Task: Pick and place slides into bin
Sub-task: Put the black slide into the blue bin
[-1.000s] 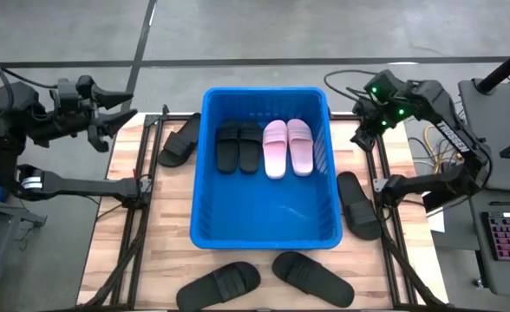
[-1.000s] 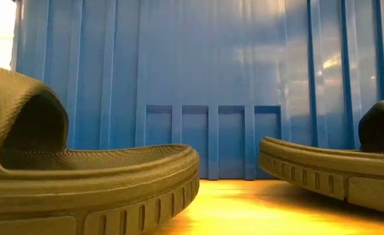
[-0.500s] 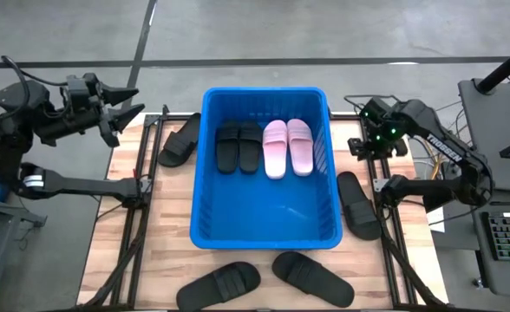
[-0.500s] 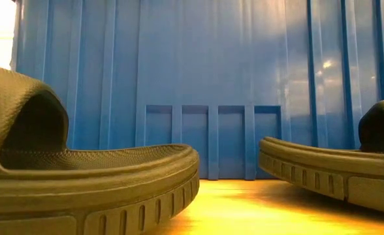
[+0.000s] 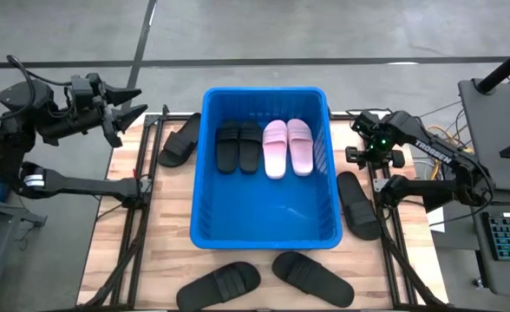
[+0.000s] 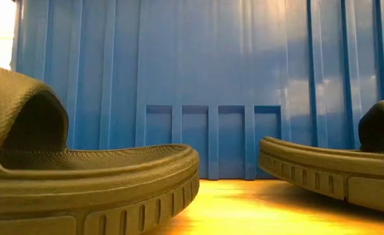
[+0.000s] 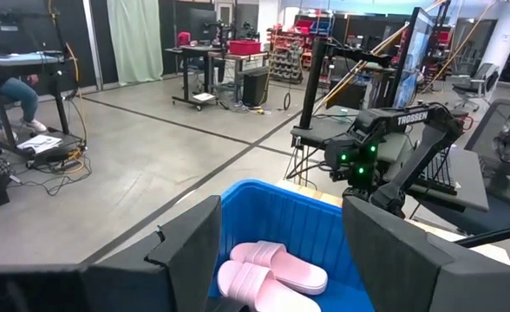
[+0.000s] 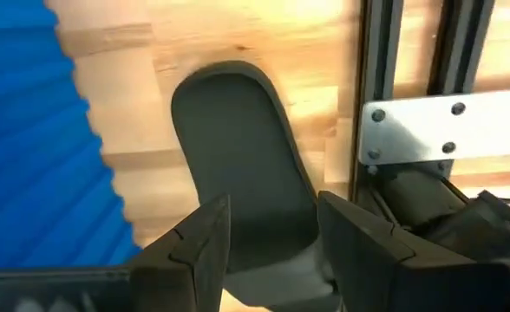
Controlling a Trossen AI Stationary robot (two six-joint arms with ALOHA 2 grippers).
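The blue bin [image 5: 264,227] stands mid-table. Two black slides [image 5: 238,146] and two pink slides [image 5: 287,147] lie on its floor at the far end. One black slide [image 5: 359,204] lies flat on the table right of the bin. My right gripper [image 5: 356,154] hangs open above this slide's far end [image 8: 229,130], fingers pointing down, touching nothing. Another black slide [image 5: 179,140] lies left of the bin. Two more [image 5: 219,283] [image 5: 312,277] lie at the near edge. My left gripper [image 5: 134,106] is open and empty, high over the far-left corner.
Dark metal frame rails [image 5: 138,186] [image 5: 385,186] run along the table on both sides of the bin. The right rail and a bolted bracket [image 8: 437,130] stand close beside the right slide. In the low view two black slides [image 6: 81,176] [image 6: 336,170] lie before the bin's near wall [image 6: 211,85].
My right gripper has come down and toward the table's near edge, from beside the bin's far right corner to above the right slide's far end, tipping to point down. My left gripper has shifted a little toward the bin. No slide has moved.
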